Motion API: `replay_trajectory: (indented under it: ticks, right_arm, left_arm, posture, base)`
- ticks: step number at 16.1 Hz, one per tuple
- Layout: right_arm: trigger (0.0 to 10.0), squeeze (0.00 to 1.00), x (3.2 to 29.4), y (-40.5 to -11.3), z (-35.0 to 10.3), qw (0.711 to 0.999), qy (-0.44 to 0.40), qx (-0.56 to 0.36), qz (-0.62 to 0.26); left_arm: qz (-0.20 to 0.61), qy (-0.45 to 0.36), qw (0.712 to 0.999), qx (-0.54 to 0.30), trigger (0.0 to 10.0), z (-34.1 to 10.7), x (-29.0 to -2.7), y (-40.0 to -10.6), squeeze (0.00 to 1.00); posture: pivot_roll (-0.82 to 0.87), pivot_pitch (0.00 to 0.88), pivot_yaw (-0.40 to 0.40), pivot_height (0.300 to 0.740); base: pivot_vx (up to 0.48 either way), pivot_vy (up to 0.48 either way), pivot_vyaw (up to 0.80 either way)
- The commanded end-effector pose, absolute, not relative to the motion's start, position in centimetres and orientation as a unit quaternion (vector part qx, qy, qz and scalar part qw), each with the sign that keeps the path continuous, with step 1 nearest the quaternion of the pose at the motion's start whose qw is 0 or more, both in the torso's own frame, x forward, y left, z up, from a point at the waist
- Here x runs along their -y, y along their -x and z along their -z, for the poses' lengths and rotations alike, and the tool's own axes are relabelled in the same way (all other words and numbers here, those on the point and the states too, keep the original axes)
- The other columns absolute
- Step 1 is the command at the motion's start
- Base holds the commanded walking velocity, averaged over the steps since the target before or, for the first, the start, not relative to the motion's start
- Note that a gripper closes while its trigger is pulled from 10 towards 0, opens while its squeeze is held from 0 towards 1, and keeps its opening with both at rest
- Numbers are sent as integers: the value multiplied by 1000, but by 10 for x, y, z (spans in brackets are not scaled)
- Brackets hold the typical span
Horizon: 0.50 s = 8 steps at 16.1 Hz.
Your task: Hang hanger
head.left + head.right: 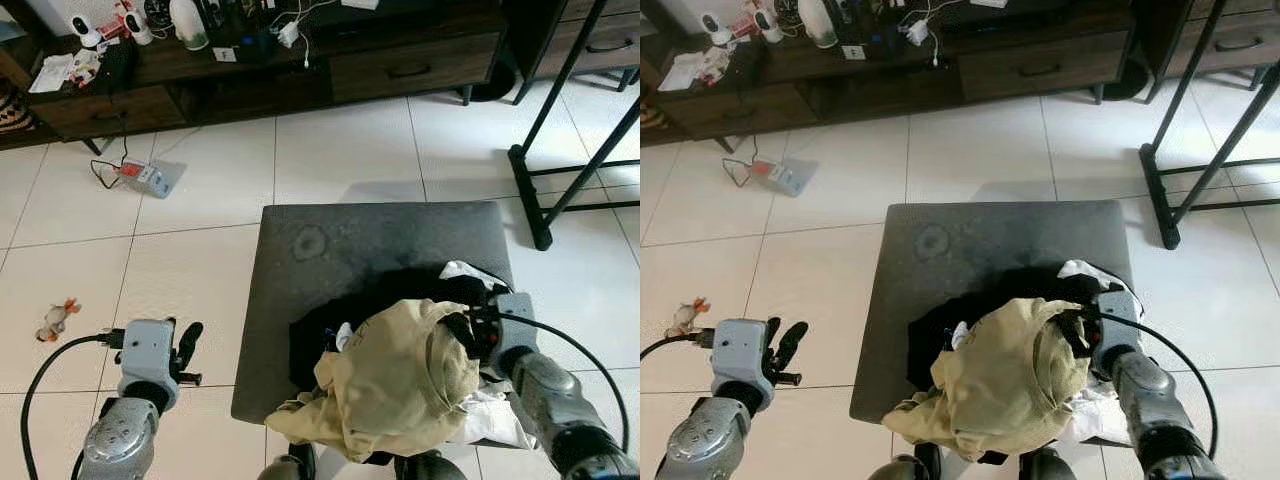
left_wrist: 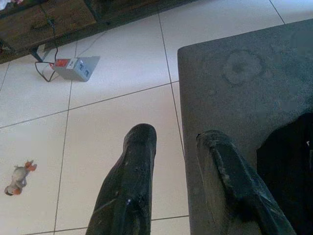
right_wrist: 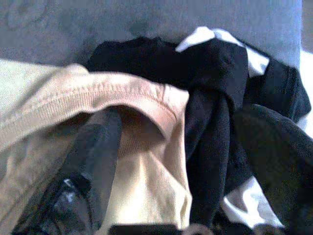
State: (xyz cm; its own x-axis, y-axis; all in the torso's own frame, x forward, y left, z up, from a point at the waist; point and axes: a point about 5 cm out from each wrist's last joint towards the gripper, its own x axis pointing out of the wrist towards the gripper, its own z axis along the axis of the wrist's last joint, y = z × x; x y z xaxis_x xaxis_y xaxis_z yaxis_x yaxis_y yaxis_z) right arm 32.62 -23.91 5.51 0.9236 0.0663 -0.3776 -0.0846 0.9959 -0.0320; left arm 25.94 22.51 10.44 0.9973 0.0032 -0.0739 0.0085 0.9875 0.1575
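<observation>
**Right end effector buried in the clothes pile, no hanger plainly visible**

Nearest, the right end effector (image 1: pixel 470 330) sits at the right edge of a beige garment (image 1: pixel 400 385), one finger (image 3: pixel 95 147) tucked under its ribbed hem, the other beside black clothing (image 3: pixel 215 88); its fingers are spread around the fabric. The hanger itself cannot be made out, so I judge it hidden in this heap, closest to the right arm. The left end effector (image 1: pixel 188 350) hovers spread over the floor, left of the grey ottoman (image 1: pixel 360 245). Farther right stands a black rack (image 1: pixel 560 150).
</observation>
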Motion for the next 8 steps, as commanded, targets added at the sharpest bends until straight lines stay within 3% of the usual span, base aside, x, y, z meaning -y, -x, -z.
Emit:
replay_trajectory:
  ticks: [1, 8]
  right_arm:
    - [10000, 0, 237, -318, -42, 976, 36, -212, -33]
    - [10000, 0, 239, -317, -40, 975, 74, -209, -20]
  left_arm:
    - [-10, -78, 995, -57, 10000, -99, -235, -250, 0]
    - [-7, -78, 995, -60, 10000, -100, -234, -244, 0]
  posture:
    - [191, 460, 180, 740]
    - [200, 474, 188, 740]
  base:
    - [0, 0, 0]
    - [0, 0, 0]
